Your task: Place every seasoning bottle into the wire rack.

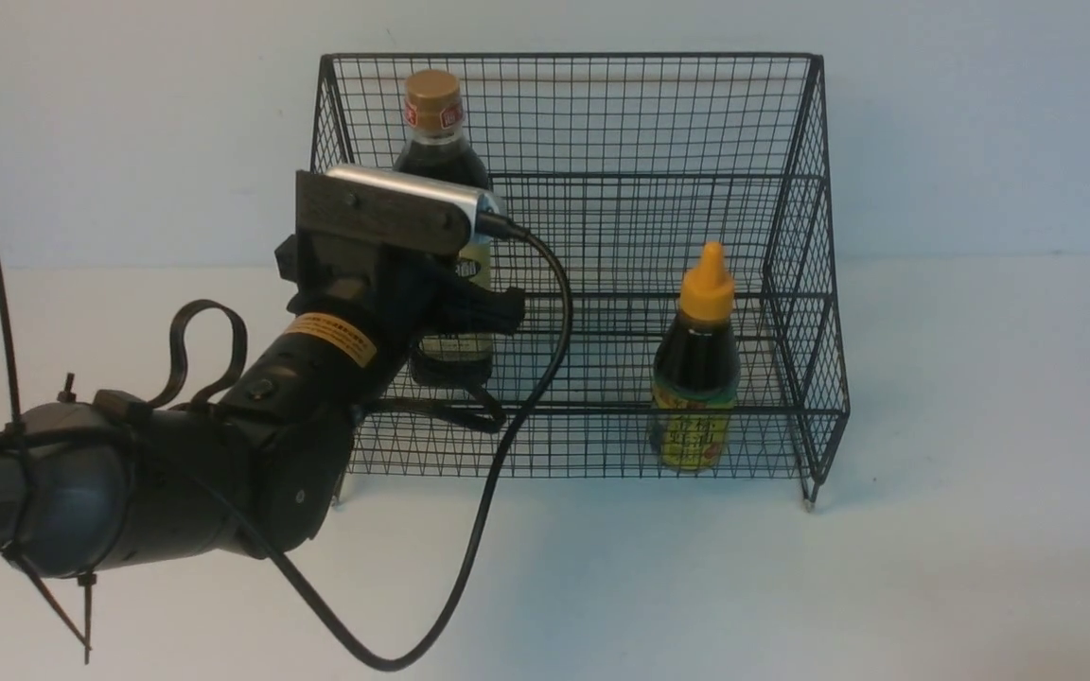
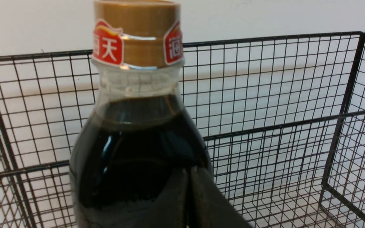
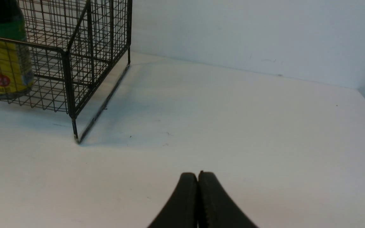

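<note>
Bottles stand upright in the wire rack (image 1: 602, 123): the tall bottle (image 1: 435, 132) at its left end, the short bottle (image 1: 694, 378) on the lower tier toward the right. The left gripper (image 2: 188, 177) is clenched empty in front of the tall bottle. The right gripper (image 3: 198, 180) is likewise pressed closed on nothing, above the bare table (image 3: 233, 126) beside the rack.

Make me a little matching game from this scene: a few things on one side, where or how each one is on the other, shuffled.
Things:
1. tall bottle
2. short bottle
3. left gripper
4. right gripper

Places or states:
A. shut, over bare table, away from the wire rack
B. right part of the rack, yellow label
C. shut, right in front of a dark bottle
D. left part of the rack, gold-brown cap

Pairs: 1-D, 2-B, 3-C, 4-A
</note>
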`<state>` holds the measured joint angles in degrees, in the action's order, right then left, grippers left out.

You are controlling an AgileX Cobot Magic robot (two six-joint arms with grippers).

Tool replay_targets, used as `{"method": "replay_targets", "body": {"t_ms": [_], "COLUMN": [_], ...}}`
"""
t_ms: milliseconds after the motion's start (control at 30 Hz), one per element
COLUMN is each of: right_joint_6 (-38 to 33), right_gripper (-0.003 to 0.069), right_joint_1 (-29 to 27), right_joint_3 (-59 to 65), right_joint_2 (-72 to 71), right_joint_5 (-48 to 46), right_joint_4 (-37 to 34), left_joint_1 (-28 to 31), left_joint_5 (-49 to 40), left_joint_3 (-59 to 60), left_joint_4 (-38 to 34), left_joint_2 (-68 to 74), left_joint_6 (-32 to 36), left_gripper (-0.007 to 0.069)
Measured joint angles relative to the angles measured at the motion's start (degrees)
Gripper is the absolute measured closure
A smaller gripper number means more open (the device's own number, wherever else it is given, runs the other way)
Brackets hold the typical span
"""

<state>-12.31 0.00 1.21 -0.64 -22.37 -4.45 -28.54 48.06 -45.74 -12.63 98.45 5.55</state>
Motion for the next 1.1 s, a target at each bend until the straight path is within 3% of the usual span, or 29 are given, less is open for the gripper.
{"method": "replay_targets", "body": {"t_ms": [100, 300, 500, 733, 1100], "right_joint_6": [0.0, 0.0, 0.0, 0.0, 0.0], "right_gripper": [0.0672, 0.0672, 0.0672, 0.0672, 0.0672], "right_joint_1": [0.0, 0.0, 0.0, 0.0, 0.0], "right_joint_3": [0.0, 0.0, 0.0, 0.0, 0.0], "right_joint_2": [0.0, 0.0, 0.0, 0.0, 0.0], "right_joint_5": [0.0, 0.0, 0.0, 0.0, 0.0], "right_joint_4": [0.0, 0.0, 0.0, 0.0, 0.0], "left_joint_1": [-0.3, -1.3, -1.3, -1.3, -1.3], "left_joint_5": [-1.1, -13.5, -37.7, -53.7, -62.4], "left_joint_3": [0.0, 0.0, 0.0, 0.0, 0.1], "left_joint_4": [0.3, 1.8, 1.9, 1.9, 2.0], "left_joint_2": [-0.3, -5.5, -21.3, -39.2, -62.0], "left_joint_6": [0.0, 1.0, 3.5, 3.2, 3.2], "left_gripper": [0.0629, 0.0629, 0.0629, 0.0629, 0.0629]}}
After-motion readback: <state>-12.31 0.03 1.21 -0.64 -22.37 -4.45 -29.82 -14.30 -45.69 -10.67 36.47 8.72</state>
